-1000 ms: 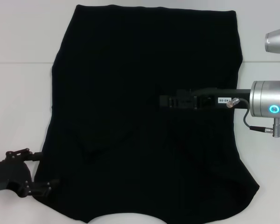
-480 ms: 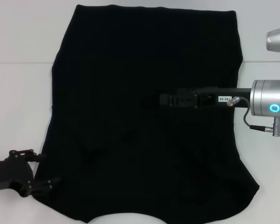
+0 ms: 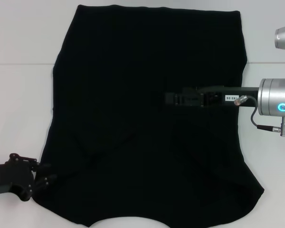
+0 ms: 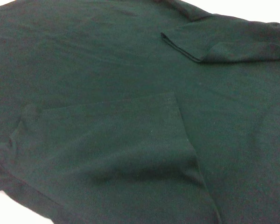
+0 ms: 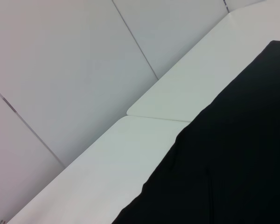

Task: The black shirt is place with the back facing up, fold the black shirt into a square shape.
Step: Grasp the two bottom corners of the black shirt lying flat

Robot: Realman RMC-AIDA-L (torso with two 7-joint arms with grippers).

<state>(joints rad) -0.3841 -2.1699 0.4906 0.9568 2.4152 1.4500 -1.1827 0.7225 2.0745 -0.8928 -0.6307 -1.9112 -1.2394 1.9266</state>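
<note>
The black shirt [image 3: 147, 52] lies spread flat on the white table [image 3: 19, 104], with both sleeves folded inward over its body. My left gripper [image 3: 42, 173] sits at the shirt's left edge near the lower corner, touching the fabric. Its wrist view is filled with the black shirt [image 4: 107, 70], showing one folded-in sleeve [image 4: 112, 140] close by and the other sleeve [image 4: 214, 42] farther off. My right gripper [image 3: 165, 99] reaches in from the right and lies level over the shirt's middle. The right wrist view shows only an edge of the black shirt [image 5: 242, 154].
Bare white table [image 5: 177, 93] borders the shirt on the left and right. A seam between two tabletops runs across at the back. Grey wall panels [image 5: 60, 60] stand beyond the table. The silver right wrist [image 3: 275, 102] hangs over the table beyond the shirt's right edge.
My left gripper has stayed at the shirt's lower left edge and now looks narrower. The right arm has shifted slightly right and up.
</note>
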